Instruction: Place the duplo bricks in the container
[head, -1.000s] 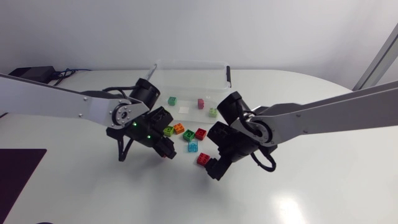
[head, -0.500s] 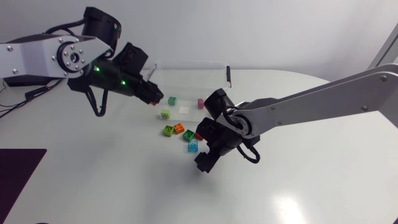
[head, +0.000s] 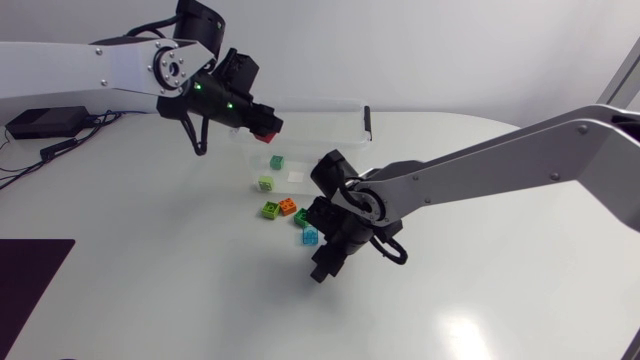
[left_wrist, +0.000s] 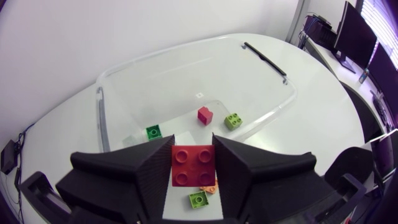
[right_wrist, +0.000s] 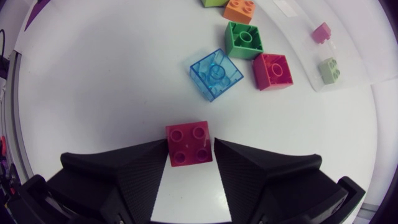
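- Foreground: the right gripper (right_wrist: 189, 158) is clamped on a crimson brick (right_wrist: 188, 144), one finger against each side.
- Just ahead of it, a clear blue brick (right_wrist: 216, 74), a green brick (right_wrist: 244, 38) and a red brick (right_wrist: 272, 70) lie close together on the table (right_wrist: 93, 81).
- Farther back, the left gripper (left_wrist: 194, 163) pinches a bright red brick (left_wrist: 194, 165), raised above the table.
- Ahead of it is the clear container (left_wrist: 186, 46), with a dark green brick (left_wrist: 153, 131), a pink brick (left_wrist: 204, 114) and a lime brick (left_wrist: 234, 121) inside.

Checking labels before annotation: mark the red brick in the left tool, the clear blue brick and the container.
red brick (left_wrist: 194, 165), left wrist view, its studded top face.
clear blue brick (right_wrist: 216, 73), right wrist view, its top face.
container (left_wrist: 186, 81), left wrist view, its bare floor.
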